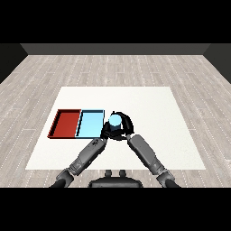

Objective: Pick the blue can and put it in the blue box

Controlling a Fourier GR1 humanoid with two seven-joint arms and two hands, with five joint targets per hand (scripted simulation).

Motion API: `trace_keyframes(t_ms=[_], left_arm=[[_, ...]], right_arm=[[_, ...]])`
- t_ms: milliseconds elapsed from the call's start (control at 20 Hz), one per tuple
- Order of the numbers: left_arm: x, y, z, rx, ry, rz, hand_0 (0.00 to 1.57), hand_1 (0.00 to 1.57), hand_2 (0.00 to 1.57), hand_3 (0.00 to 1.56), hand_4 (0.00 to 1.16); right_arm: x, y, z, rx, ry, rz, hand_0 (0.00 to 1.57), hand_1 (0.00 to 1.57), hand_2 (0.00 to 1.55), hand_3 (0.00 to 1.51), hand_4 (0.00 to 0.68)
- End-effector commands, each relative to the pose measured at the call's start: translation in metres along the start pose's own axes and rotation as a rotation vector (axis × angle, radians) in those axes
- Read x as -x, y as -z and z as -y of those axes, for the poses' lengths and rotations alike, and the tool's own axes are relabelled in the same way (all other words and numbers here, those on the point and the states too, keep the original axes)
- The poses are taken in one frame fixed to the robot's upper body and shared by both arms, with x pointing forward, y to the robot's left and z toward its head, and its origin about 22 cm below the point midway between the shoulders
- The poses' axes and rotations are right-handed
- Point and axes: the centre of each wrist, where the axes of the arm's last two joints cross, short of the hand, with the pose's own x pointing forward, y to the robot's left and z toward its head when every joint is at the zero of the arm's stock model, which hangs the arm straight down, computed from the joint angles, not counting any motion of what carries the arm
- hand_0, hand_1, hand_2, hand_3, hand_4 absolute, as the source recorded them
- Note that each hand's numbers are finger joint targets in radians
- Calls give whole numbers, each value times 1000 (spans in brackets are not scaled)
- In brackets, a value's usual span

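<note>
The blue can stands upright just right of the light blue tray, its pale blue top showing. My right hand curls round the can from the right and behind. My left hand sits close against the can's lower left side, by the blue tray's right edge; its fingers are too dark and bunched to read. The lower body of the can is hidden by the two hands.
The red tray lies directly left of the blue tray, sharing a wall. Both sit at the left middle of the white table. My two grey forearms converge from the lower corners toward the can.
</note>
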Motion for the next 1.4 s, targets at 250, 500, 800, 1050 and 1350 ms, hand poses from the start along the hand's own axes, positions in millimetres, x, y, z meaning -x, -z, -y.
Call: trace_keyframes(t_ms=[250, 500, 800, 1050, 1350], left_arm=[[-6, 14, 10, 22, 3, 19, 0, 0, 0, 0, 0], [5, 4, -1, 40, 25, 4, 0, 0, 0, 0, 0], [-2, 18, 16, -82, -9, -17, 0, 0, 387, 0, 775], [-14, 25, 27, -130, 79, -64, 1571, 1571, 1571, 1472, 1134], [3, 2, 23, -142, 93, -49, 1571, 1571, 1554, 1463, 1138]], right_arm=[[-4, -8, -14, -26, -6, 2, 1461, 1461, 1461, 1370, 535], [-19, 4, -11, -39, -4, 6, 1441, 1441, 1448, 1352, 487], [-10, -8, -19, -44, -3, 24, 1448, 1448, 1456, 1365, 511], [-10, 3, -9, -25, 28, 6, 1426, 1426, 1461, 1378, 529], [-19, 11, -28, -41, 14, 3, 1424, 1424, 1456, 1374, 531]])
